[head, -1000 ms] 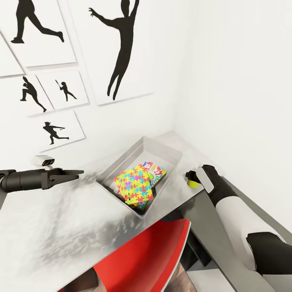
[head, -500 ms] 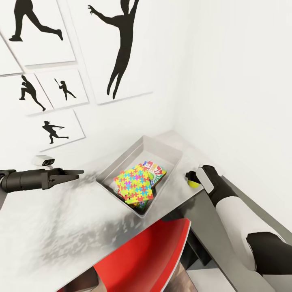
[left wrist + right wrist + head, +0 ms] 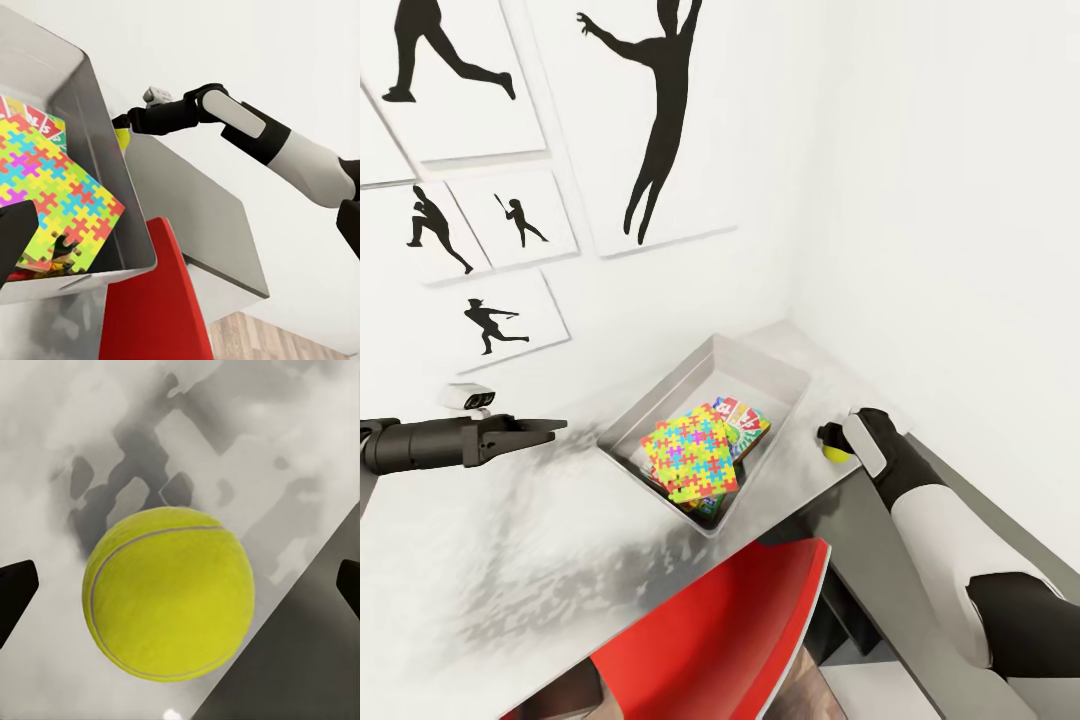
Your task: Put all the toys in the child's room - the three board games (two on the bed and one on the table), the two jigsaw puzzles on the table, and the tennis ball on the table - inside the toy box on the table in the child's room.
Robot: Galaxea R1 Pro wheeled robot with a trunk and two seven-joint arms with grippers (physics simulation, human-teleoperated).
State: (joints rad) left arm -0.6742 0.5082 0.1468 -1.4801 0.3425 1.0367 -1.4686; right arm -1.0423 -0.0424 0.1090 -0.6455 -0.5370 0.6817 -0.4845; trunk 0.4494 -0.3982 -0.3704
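Nearest the head camera, a red chair [image 3: 730, 640] stood tucked against the front edge of the bench [image 3: 510, 560]. Further in, at the bench's right edge, the right gripper [image 3: 832, 440] hung over the tennis ball [image 3: 838, 453], which rested on the bench just beside the toy box [image 3: 660, 400] but outside it. In the right wrist view the ball [image 3: 169, 592] sat between the 2 dark fingers [image 3: 15, 592], which stood wide apart on either side and did not touch it, so the grasp was not yet made. At about the same depth on the other side, the left gripper [image 3: 550, 427] hovered over the bench a short way from the box's left wall; its fingers stood wide apart, and they held nothing. Inside the box lay a jigsaw puzzle [image 3: 690, 455] on top, with a red-and-green board game [image 3: 745, 420] showing beneath it; whatever lay deeper was hidden, so the count of stowed toys could not be confirmed. Judging from this, most of the task seemed done and the ball was the 1 toy visibly left out. Beyond the box, silhouette posters [image 3: 650, 120] hung on the wall.
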